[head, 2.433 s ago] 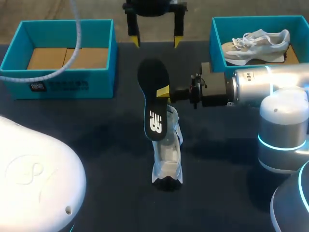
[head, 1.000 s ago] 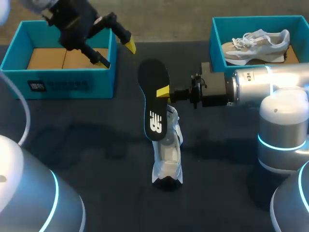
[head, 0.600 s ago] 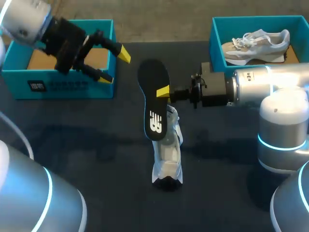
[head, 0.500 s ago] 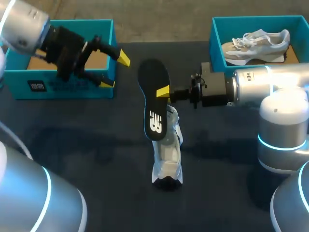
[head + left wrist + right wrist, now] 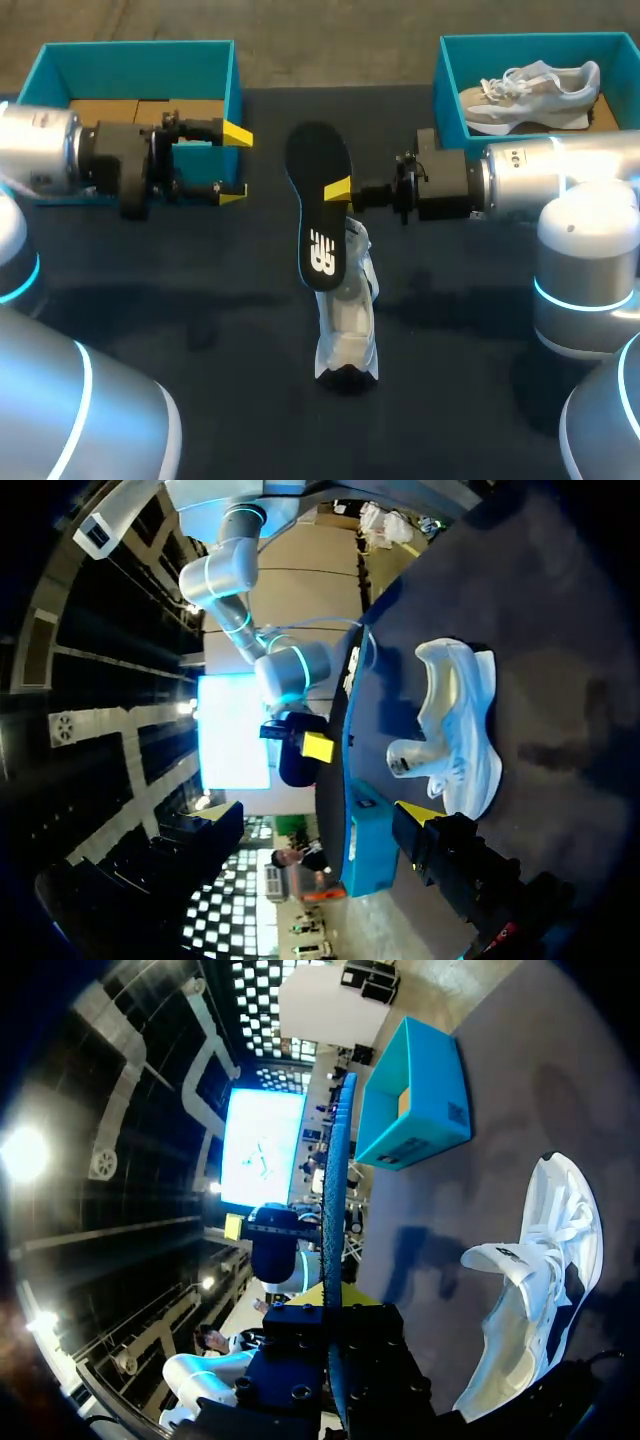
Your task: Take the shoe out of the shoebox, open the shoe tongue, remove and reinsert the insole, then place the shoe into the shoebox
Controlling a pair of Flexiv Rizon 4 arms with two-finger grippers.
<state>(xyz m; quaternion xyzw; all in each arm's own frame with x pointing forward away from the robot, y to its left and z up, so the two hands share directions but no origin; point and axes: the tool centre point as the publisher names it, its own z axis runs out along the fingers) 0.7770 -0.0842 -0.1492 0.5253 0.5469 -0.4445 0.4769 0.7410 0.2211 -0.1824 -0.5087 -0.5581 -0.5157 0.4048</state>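
A black insole [image 5: 318, 205] is held flat over the middle of the table, and my right gripper [image 5: 340, 190] is shut on its right edge. Below it a white shoe [image 5: 348, 322] lies on the dark table, toe toward the back; the right wrist view shows the same shoe [image 5: 540, 1290] under the thin insole edge [image 5: 335, 1190]. My left gripper [image 5: 236, 164] is open and empty, level with the table, its yellow tips pointing at the insole from the left with a gap between. In the left wrist view the shoe [image 5: 455, 730] lies ahead of the fingers.
A teal shoebox [image 5: 45, 85] with a cardboard floor stands at the back left, just behind my left arm. Another teal shoebox [image 5: 445, 90] at the back right holds a beige shoe [image 5: 530, 95]. My right arm [image 5: 540, 185] lies across the right side.
My left arm has swung down from the back left over the teal box and now lies level, its open fingers pointing at the insole. The right arm, insole and shoe have not moved.
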